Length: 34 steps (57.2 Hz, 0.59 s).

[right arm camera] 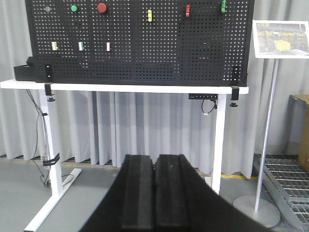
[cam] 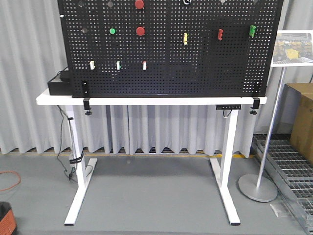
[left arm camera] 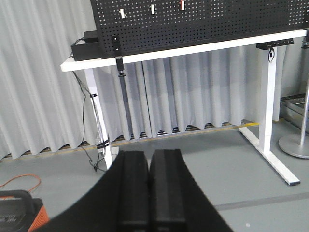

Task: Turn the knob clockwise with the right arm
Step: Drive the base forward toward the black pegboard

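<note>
Two grippers face the stand from well back. The left gripper [left arm camera: 149, 162] has its jaws together, pads touching. The right gripper [right arm camera: 155, 164] also has its jaws together. The knob [cam: 187, 2] sits at the top of the black pegboard [cam: 171, 73], right of the upper red button [cam: 139, 4] and partly cut off by the front view's edge. The pegboard stands on the white tabletop [cam: 146, 101].

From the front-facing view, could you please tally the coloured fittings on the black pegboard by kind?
Red round buttons: 2
Green round button: 1
Upright handles, one each in yellow, red and green: 3
Small white toggles: 3
Total: 9
</note>
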Motion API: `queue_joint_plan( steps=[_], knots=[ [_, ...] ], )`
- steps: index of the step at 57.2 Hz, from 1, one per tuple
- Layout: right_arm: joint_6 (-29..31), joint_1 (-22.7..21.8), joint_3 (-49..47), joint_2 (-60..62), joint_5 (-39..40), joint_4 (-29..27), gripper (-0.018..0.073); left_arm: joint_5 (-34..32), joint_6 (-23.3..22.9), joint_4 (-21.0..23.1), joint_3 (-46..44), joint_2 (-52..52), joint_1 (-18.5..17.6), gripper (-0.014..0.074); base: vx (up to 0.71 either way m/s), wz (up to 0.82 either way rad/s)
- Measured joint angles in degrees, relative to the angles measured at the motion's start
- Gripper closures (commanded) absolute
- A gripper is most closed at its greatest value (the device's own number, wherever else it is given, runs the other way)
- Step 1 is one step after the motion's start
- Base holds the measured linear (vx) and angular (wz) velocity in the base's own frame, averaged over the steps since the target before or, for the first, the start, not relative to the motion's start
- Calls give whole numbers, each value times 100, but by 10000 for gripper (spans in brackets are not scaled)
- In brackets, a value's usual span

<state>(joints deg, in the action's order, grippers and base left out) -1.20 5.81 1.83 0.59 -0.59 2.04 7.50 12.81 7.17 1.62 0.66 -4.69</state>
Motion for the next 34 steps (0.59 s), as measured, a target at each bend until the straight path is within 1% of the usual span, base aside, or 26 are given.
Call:
queue_joint_plan(
  steps=[14, 34],
  knots=[
    [0, 0, 0, 0, 0, 0, 566, 0, 0, 0, 0, 0, 0, 603, 31, -8],
    [0, 0, 0, 0, 0, 0, 566, 0, 0, 0, 0, 0, 0, 603, 44, 3]
  ],
)
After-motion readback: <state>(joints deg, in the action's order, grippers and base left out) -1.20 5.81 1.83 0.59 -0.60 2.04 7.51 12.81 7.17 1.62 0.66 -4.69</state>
